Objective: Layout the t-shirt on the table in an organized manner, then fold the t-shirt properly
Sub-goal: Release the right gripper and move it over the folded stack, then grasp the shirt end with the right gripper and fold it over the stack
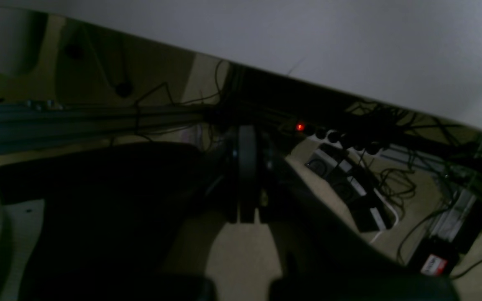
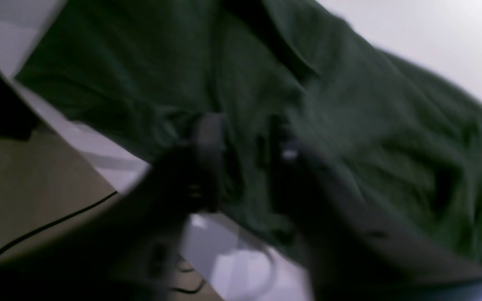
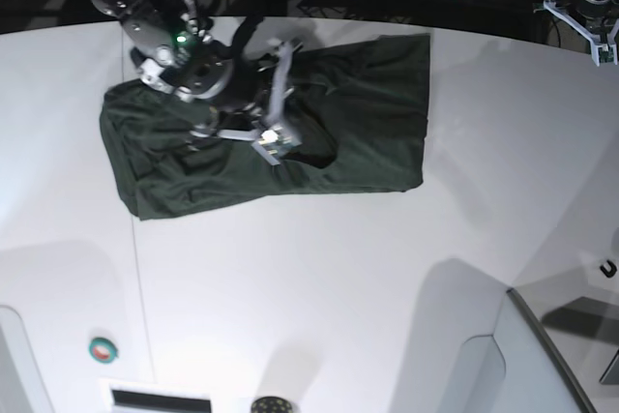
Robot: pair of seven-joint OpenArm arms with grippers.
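The dark green t-shirt [image 3: 368,113] lies spread and wrinkled across the far half of the white table [image 3: 309,316]. My right gripper [image 3: 269,140] hovers over the shirt's middle, low against the cloth. In the blurred right wrist view this gripper [image 2: 245,154] has its fingers [image 2: 209,150] slightly apart, with the t-shirt [image 2: 370,125] right beneath them, close to the table edge [image 2: 111,154]. My left gripper [image 3: 592,26] hangs beyond the table's far right edge, away from the shirt. In the left wrist view that gripper [image 1: 247,179] is shut on nothing, over the floor beside the table [image 1: 349,42].
A power strip with a red light [image 1: 299,126] and tangled cables lie on the floor past the far edge. A thin dark seam [image 3: 141,297] runs down the table. A small round green-and-red object [image 3: 103,348] sits at the near left, and a grey panel [image 3: 542,355] at the near right.
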